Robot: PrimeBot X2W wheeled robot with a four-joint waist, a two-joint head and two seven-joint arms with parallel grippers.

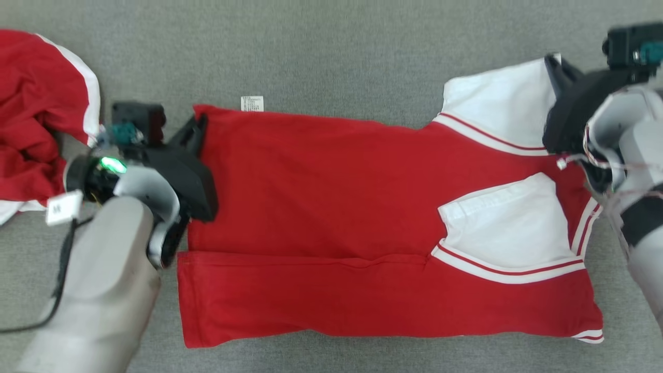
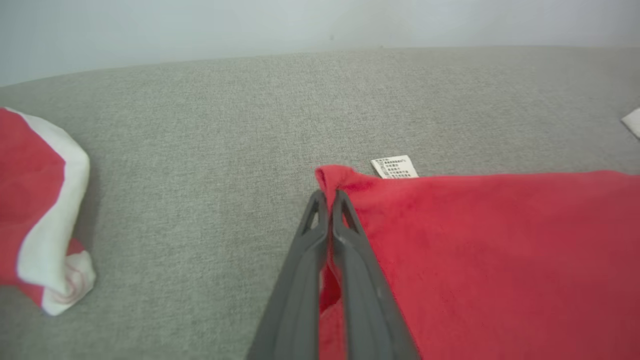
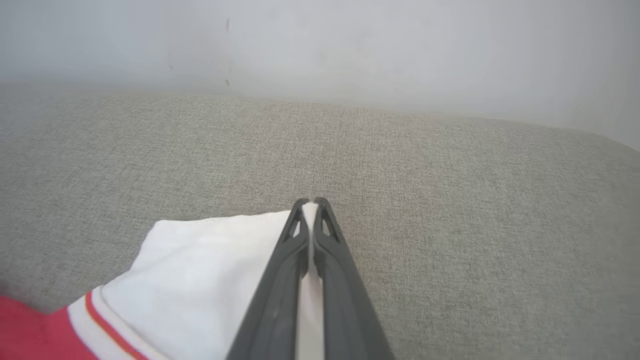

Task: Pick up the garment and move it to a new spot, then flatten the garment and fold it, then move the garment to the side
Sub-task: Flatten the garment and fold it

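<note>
Pinched shut on the garment [image 1: 336, 207]: left gripper [image 2: 327, 195] at red corner [image 2: 336, 177] (label [image 2: 395, 166] just beyond), right gripper [image 3: 311, 202] at white sleeve [image 3: 210, 260].

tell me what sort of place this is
Probably an indoor clothes-folding station: a grey fabric-covered surface against a plain pale wall, a red shirt spread flat, another crumpled garment nearby.

forearm [image 1: 98, 290]: pale grey | wrist [image 1: 191, 176]: black, green light | fingers [image 2: 360, 280]: dark | cable [image 1: 63, 259]: probably black
</note>
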